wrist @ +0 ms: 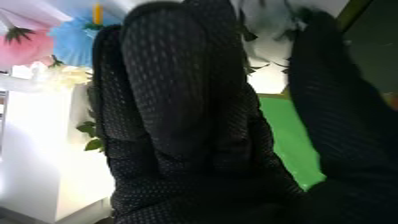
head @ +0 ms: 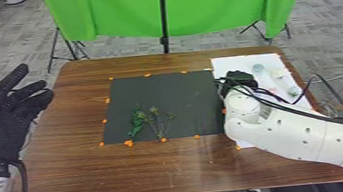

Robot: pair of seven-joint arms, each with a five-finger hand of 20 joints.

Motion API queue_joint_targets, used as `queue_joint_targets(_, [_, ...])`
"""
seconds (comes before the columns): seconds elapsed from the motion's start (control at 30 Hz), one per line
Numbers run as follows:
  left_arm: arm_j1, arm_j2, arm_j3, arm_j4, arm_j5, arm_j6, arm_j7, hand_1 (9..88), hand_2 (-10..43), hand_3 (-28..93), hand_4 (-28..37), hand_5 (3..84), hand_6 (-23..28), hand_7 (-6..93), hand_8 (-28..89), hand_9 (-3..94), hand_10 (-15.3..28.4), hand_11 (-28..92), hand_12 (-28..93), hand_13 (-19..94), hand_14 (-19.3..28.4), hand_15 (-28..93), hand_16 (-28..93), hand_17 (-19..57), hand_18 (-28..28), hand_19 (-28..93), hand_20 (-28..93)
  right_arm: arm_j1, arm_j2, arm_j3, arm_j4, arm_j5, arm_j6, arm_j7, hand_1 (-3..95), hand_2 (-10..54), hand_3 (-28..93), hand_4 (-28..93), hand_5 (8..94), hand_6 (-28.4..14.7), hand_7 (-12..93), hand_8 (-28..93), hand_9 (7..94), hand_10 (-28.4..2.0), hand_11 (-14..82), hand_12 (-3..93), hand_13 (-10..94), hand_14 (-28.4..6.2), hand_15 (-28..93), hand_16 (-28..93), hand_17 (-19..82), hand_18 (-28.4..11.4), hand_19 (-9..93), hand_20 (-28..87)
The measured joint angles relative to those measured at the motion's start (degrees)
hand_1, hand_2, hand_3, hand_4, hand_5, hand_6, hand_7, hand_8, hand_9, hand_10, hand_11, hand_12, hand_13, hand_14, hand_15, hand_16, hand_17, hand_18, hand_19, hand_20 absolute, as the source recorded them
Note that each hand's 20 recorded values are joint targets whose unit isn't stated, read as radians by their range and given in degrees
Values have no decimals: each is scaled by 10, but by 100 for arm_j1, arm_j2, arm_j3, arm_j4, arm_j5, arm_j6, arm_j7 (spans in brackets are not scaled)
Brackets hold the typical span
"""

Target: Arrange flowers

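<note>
Nearest me, the wooden table (head: 193, 182) is lying bare along its front, and my left hand (head: 5, 118) is hanging beside its left edge, spread and holding nothing. Farther in, a leafy sprig (head: 136, 123) and some thin budded stems (head: 156, 123) are lying side by side on the dark mat (head: 163, 92), towards its near edge. An arrangement is only beginning there, I judge, with no blooms among the greens.

Beyond them my right hand (head: 241, 79) is resting by the white sheet (head: 236, 63), fingers curled, thumb standing apart from them — nothing gripped. Past my fingers a pink flower (wrist: 27, 47), a blue flower (wrist: 78, 40) and a yellow flower (wrist: 69, 76) are waiting close together, so a careless closing could be catching two stems at once, or crushing petals. The dark cables (head: 285, 106) along my arm are worrying me too: if they are sagging as I reach, they could be dragging loose blooms sideways. Farthest off, the green curtain (head: 134, 12) is hanging behind everything — well out of my way
</note>
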Motion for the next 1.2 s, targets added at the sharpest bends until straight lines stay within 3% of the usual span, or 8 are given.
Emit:
queue_joint_targets(0.23, [5, 1, -4, 0, -1, 0, 4, 221, 76, 778, -241, 325, 76, 166, -103, 335, 210, 306, 127, 260, 284, 615, -114, -63, 263, 595, 272, 36, 23, -179, 100, -141, 482, -99, 530, -95, 695, -283, 883, 5, 186, 58, 937, -87, 312, 197, 926, -22, 554, 218, 505, -184, 932, 32])
queue_joint_targets(0.6, [51, -19, -4, -10, -1, 5, -4, 221, 76, 778, -242, 325, 76, 165, -103, 336, 211, 306, 127, 260, 284, 615, -115, -63, 263, 594, 273, -19, 261, -406, 81, -406, 1560, -160, 528, -95, 731, -283, 890, -6, 197, 79, 937, -90, 346, 181, 930, -23, 561, 219, 502, -183, 932, 65])
queue_joint_targets(1.2, [108, -56, -45, -41, 12, 22, -24, 223, 76, 777, -239, 325, 76, 165, -103, 336, 211, 306, 127, 262, 284, 615, -115, -63, 264, 594, 274, 50, 416, -218, -247, -718, 1700, -275, 533, -95, 744, -280, 897, -12, 194, 100, 937, -96, 369, 166, 934, -29, 568, 219, 495, -194, 932, 99])
